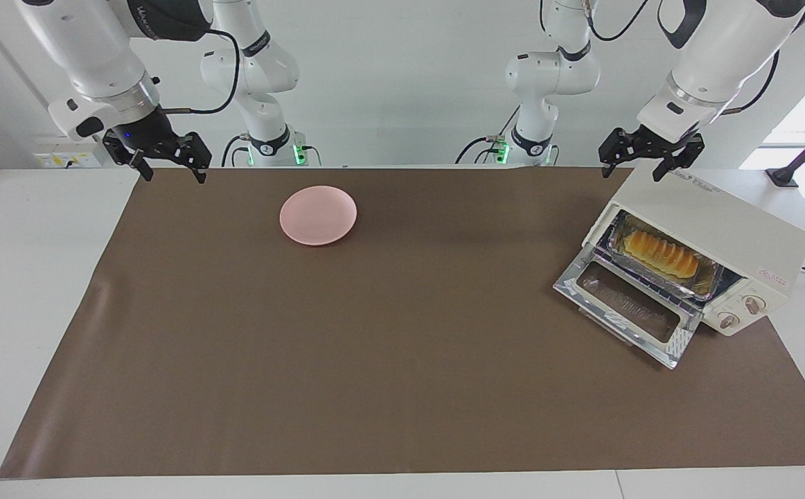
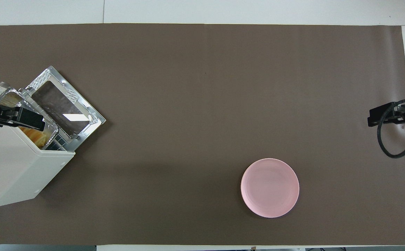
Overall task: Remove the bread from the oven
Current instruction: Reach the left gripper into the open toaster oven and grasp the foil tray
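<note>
One camera sits high across the table [image 1: 42, 291], facing the robots. The other hangs above them, looking steeply down. Both take in the whole brown mat [image 1: 402, 346], half a turn apart.

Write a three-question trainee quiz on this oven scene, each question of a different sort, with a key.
1. True or false: the oven door is shut.
2. The bread lies in: A) the plate B) the foil tray C) the left pincer
3. Fill in: the right pincer hangs open over the mat's ____.

Key:
1. False: the door is down and open.
2. B; the tray sits on the oven's rack.
3. Edge, at the right arm's end; the left pincer, also open, hangs over the oven's top.
</note>
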{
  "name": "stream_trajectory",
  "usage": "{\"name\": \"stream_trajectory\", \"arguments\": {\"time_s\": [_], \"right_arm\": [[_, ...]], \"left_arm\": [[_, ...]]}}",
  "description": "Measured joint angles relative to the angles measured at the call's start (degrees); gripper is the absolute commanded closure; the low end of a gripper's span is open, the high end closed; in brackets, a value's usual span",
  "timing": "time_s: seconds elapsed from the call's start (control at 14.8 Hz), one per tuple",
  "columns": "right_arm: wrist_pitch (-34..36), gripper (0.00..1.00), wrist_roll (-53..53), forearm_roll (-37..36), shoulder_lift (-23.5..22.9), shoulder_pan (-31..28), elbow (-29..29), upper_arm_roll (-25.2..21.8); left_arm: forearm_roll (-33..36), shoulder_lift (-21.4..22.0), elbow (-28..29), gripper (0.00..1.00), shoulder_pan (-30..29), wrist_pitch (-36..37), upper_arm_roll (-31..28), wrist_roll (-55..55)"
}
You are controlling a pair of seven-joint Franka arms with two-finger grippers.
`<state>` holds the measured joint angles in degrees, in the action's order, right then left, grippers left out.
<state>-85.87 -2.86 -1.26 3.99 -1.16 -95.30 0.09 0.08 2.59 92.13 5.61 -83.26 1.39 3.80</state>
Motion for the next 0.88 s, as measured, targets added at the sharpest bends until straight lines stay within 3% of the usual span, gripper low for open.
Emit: {"name": "stream_trajectory", "arguments": {"time_s": [0.2, 0.41, 0.54, 0.74, 0.88], "right_arm": [[0.0, 0.0, 0.0, 0.0, 0.0, 0.0, 0.0, 0.0], [0.0, 0.0, 0.0, 0.0, 0.0, 0.0, 0.0, 0.0], [0.0, 0.0, 0.0, 0.0, 0.0, 0.0, 0.0, 0.0], [0.0, 0.0, 0.0, 0.0, 0.0, 0.0, 0.0, 0.0], [0.0, 0.0, 0.0, 0.0, 0.0, 0.0, 0.0, 0.0]], "left_arm": [[0.0, 0.0, 0.0, 0.0, 0.0, -1.2, 0.1, -1.1], [2.1, -1.5, -0.4, 0.0, 0.2, -3.3, 0.3, -9.2], [5.0, -7.2, -4.2, 0.0, 1.7, -3.7, 0.4, -16.2], [8.0, -20.2, -14.4, 0.0, 3.8, -4.2, 0.4, -29.5], [11.6, -26.5, -18.1, 0.0, 4.3, -5.8, 0.3, -37.8]]}}
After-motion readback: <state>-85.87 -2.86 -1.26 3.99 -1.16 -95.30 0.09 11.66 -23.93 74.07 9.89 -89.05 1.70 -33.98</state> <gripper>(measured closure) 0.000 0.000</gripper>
